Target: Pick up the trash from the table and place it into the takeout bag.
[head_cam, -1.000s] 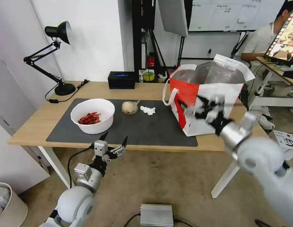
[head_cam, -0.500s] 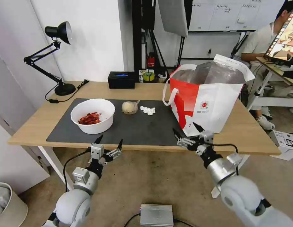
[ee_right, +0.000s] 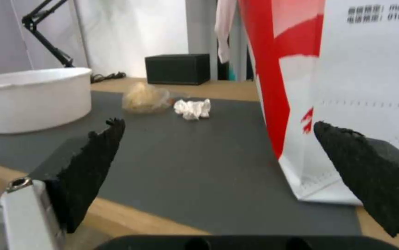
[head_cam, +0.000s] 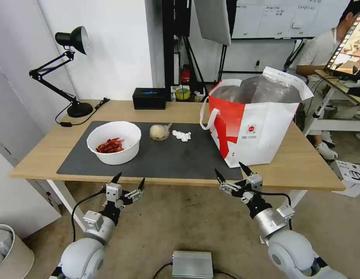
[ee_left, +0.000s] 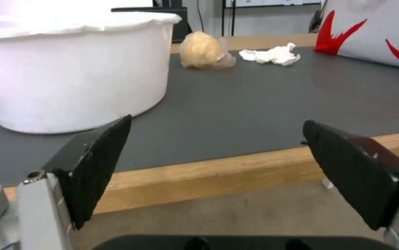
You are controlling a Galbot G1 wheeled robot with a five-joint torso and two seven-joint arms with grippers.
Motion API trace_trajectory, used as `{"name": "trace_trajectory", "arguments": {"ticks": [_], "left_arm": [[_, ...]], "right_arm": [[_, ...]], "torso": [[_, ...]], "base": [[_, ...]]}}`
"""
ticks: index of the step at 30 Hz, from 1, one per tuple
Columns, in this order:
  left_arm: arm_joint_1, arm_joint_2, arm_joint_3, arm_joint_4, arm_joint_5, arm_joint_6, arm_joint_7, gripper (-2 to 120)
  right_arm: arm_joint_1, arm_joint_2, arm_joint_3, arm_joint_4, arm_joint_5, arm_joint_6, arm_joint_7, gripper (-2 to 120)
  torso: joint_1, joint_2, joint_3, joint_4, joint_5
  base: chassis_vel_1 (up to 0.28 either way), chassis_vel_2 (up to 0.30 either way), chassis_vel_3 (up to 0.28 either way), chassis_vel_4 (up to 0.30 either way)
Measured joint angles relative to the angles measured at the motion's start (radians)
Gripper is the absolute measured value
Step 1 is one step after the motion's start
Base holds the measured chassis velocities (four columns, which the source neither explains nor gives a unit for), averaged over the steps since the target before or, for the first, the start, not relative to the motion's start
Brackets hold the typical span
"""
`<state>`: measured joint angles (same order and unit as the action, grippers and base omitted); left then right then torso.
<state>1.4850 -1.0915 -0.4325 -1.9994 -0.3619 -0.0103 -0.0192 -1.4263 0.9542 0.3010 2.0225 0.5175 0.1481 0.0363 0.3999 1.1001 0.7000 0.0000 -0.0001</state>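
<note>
While both arms are held at the tabletop's (head_cam: 180,110) front edge, the left gripper (head_cam: 128,184) and right gripper (head_cam: 233,175) are spread wide, holding nothing. On the dark mat (head_cam: 176,157) rest the white bowl (head_cam: 114,142), plastic wrap ball (head_cam: 159,132) and tissue (head_cam: 182,135); the takeout bag (head_cam: 253,124) stands at the mat's right end.

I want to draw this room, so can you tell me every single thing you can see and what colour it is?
table: one, light wood, white legs.
mat: one, dark grey, on the table.
bowl: one, white, red scraps inside, on the mat's left part.
plastic wrap ball: one, cloudy beige, mid-mat.
tissue: one, white, crumpled, beside the wrap.
takeout bag: one, white and red, foil inside, on the table's right side.
desk lamp: one, black, back left corner.
box: one, black, back edge.
left gripper: open, at the table's front edge.
right gripper: open, at the front edge near the bag.
</note>
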Motion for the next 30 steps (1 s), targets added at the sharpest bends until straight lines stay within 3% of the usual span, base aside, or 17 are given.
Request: {"name": "trace_trajectory", "arguments": {"ticks": [30], "left_arm": [[0.013, 0.016, -0.033, 0.017, -0.005, -0.026, -0.001, 100]], "right_arm": [[-0.029, 0.102, -0.058, -0.045, -0.060, 0.016, 0.004, 100]], "torso": [[0.000, 0.000, 0.000, -0.0001, 0.0001]], "base": [[0.000, 0.000, 0.000, 0.000]]}}
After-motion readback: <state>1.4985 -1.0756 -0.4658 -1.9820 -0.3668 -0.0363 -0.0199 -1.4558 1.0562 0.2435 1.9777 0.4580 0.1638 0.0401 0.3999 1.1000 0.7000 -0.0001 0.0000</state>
